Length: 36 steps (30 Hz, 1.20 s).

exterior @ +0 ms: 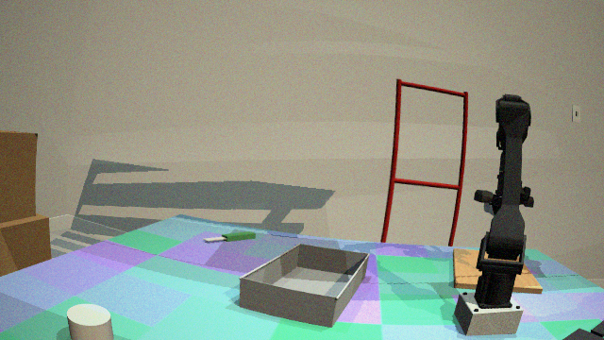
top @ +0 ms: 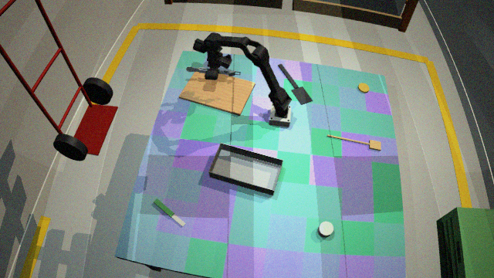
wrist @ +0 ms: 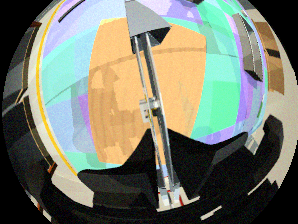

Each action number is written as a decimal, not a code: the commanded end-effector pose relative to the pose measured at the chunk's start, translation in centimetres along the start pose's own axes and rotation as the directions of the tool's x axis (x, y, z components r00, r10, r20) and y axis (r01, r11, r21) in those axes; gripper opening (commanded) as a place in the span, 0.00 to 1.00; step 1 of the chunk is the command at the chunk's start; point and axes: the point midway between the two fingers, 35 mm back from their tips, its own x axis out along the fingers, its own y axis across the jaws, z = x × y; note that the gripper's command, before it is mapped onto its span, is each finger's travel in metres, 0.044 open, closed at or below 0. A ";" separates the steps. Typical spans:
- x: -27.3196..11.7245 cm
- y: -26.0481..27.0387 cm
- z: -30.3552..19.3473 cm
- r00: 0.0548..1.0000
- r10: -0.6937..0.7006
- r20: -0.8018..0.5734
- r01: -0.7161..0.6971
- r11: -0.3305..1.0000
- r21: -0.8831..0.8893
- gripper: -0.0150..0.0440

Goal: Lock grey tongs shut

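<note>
Gripper (top: 211, 74) (wrist: 156, 131) shut on the grey tongs (top: 234, 72) (wrist: 160, 111), arms close together; best lowered level over the wooden board (top: 220, 94) (exterior: 464, 271) (wrist: 120, 75), released only once supported.

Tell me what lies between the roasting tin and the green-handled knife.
Only bare patchwork tabletop shows between the roasting tin and green-handled knife, in the top view.

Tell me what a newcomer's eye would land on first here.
Probably the jointed black robot arm, reaching from its pale base to the brown wooden board, slim grey metal tongs in its grip. Next, the tall red-framed hand truck standing beyond the patchwork-coloured table.
</note>
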 end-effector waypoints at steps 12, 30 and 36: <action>2.5 0.1 0.1 1.000 0.005 0.004 -0.005 1.000 0.000 0.00; 5.4 0.0 0.4 1.000 0.005 0.004 -0.005 1.000 0.001 0.00; 6.3 -0.1 0.5 1.000 0.004 0.004 -0.004 1.000 0.001 0.00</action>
